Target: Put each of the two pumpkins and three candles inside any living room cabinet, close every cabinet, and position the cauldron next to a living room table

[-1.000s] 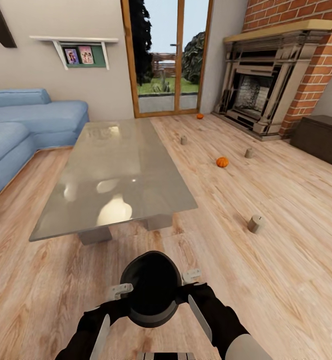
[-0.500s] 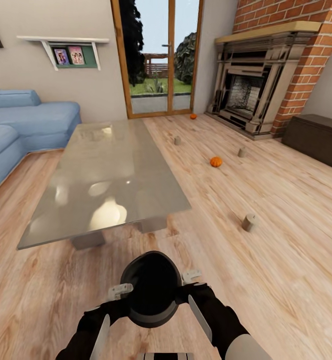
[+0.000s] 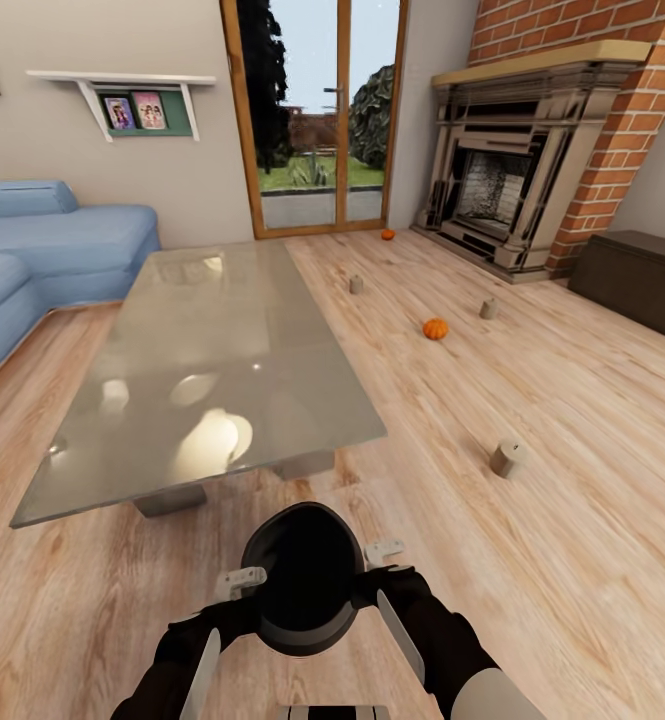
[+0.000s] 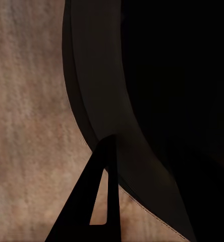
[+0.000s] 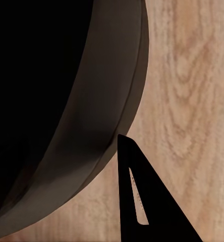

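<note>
Low in the head view I hold a black cauldron (image 3: pixel 302 585) above the wood floor, my left gripper (image 3: pixel 242 580) and right gripper (image 3: pixel 383 551) each shut on its rim. The wrist views show the dark cauldron wall (image 4: pixel 157 101) (image 5: pixel 56 101) with one finger (image 4: pixel 99 201) (image 5: pixel 142 201) outside it. One orange pumpkin (image 3: pixel 434 329) lies on the floor right of the glass table (image 3: pixel 212 350); another pumpkin (image 3: pixel 388 234) sits by the fireplace. Three grey-tan candles (image 3: pixel 356 284) (image 3: pixel 488 309) (image 3: pixel 506 459) stand on the floor. The dark-brown cabinet (image 3: pixel 637 275) is at the right wall, its fronts shut.
A blue sofa (image 3: pixel 52 250) runs along the left. A brick fireplace (image 3: pixel 502 190) and a glazed garden door (image 3: pixel 317 110) close the far end. A wall shelf (image 3: pixel 122 90) hangs above the sofa. Open floor lies between table and cabinet.
The whole view has shifted: the camera turned right, then drew nearer the table. The cauldron and both grippers kept their place in front of me.
</note>
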Motion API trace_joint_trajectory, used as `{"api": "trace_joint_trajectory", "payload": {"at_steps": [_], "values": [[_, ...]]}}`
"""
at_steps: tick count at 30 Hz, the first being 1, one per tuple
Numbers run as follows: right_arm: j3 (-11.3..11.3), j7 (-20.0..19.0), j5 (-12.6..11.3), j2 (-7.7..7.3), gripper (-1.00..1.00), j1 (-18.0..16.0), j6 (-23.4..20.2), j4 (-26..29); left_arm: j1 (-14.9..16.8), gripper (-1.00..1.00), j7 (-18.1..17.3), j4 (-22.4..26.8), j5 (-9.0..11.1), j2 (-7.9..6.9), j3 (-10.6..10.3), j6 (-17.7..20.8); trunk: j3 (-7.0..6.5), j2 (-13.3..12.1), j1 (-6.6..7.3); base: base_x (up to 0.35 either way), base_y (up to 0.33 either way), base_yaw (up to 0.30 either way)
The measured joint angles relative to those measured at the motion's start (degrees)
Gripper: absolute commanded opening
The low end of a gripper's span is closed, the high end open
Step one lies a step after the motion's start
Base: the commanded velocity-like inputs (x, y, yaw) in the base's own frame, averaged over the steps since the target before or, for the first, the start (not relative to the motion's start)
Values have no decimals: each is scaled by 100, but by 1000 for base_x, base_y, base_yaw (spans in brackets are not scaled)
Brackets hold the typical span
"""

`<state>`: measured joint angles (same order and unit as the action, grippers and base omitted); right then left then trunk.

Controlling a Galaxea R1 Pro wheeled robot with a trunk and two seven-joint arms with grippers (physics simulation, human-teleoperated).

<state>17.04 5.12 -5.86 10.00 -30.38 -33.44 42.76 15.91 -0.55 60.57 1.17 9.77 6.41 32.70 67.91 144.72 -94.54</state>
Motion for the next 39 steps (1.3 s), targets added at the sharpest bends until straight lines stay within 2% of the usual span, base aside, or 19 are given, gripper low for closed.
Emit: {"api": "trace_joint_trajectory", "payload": {"at_steps": [8,20,28,33,39], "values": [[0,4,9,0,-100,0,-19,18,1,-100,0,1,10,0,-1,0,0,0,0,179,0,0],[1,4,1,0,-100,0,-7,9,1,-100,-5,1,2,0,3,-2,0,0,0,11,0,0],[2,5,-8,0,-100,0,2,-4,-1,-100,-5,-2,-5,0,3,-1,177,10,-21,0,0,0],[4,20,23,0,-100,-9,-155,196,0,-100,-2,175,8,2,-15,106,285,20,-28,0,0,0],[3,19,24,0,-100,-9,-155,196,0,-100,0,176,9,2,-17,107,286,20,-28,0,0,0]]}}
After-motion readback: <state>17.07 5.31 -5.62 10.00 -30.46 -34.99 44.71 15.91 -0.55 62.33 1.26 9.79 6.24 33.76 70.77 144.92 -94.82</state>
